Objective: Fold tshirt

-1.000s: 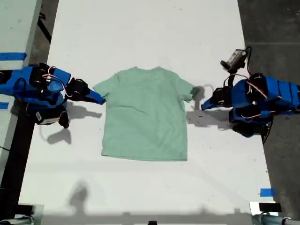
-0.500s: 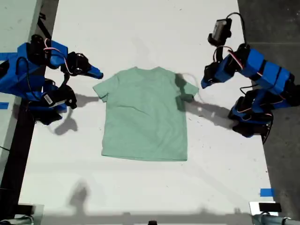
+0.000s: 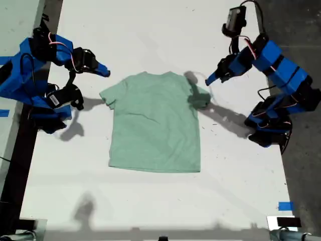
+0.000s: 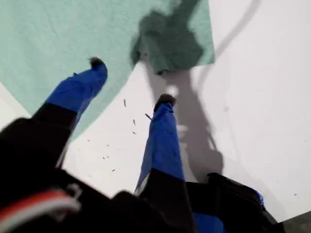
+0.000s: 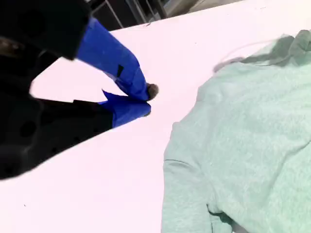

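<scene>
The tshirt point(image 3: 155, 125) lies flat and spread on the white table point(image 3: 150, 30), its neck toward the far edge and both short sleeves out. My first gripper point(image 3: 208, 80) hangs open just off the sleeve on the exterior view's right, and its shadow falls on that sleeve. In the first wrist view its two blue fingers point(image 4: 77, 87) stand apart over the tshirt point(image 4: 58, 39) edge with nothing between them. My second gripper point(image 3: 105, 73) is shut and empty, beyond the sleeve on the exterior view's left. Its tips point(image 5: 148, 100) meet over bare table beside the tshirt point(image 5: 252, 136).
Both arm bases stand at the table's side edges in the exterior view. A strip of blue tape point(image 3: 286, 206) marks the near corner on the exterior view's right, and more blue tape point(image 3: 12, 60) sits on a side surface at its left. Dark floor borders the table.
Both arms have lifted from beside the sleeves and swung toward the far side of the table. The tshirt has not moved.
</scene>
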You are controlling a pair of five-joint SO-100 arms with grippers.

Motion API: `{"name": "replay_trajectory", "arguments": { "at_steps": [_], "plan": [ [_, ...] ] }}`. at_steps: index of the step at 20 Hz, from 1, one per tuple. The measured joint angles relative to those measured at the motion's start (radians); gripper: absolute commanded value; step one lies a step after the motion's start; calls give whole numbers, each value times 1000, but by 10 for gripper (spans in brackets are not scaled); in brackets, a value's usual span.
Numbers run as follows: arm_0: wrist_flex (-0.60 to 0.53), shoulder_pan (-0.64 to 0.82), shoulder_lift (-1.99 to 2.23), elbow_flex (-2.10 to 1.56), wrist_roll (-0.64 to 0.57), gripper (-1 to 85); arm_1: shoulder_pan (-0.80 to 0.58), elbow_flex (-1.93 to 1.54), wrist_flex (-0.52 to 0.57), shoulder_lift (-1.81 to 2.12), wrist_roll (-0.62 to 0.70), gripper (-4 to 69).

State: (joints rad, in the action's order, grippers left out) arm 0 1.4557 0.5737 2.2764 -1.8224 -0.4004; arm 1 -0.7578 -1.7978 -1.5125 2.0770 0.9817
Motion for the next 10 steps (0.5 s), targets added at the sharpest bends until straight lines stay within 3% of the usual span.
{"name": "replay_trajectory", "arguments": {
  "at_steps": [6,10],
  "plan": [
    [-44,0,-37,-26,0,21,-63,-275,308,-118,84,318],
    [-55,0,-61,-26,0,23,-75,-288,451,-314,109,323]
  ]
}}
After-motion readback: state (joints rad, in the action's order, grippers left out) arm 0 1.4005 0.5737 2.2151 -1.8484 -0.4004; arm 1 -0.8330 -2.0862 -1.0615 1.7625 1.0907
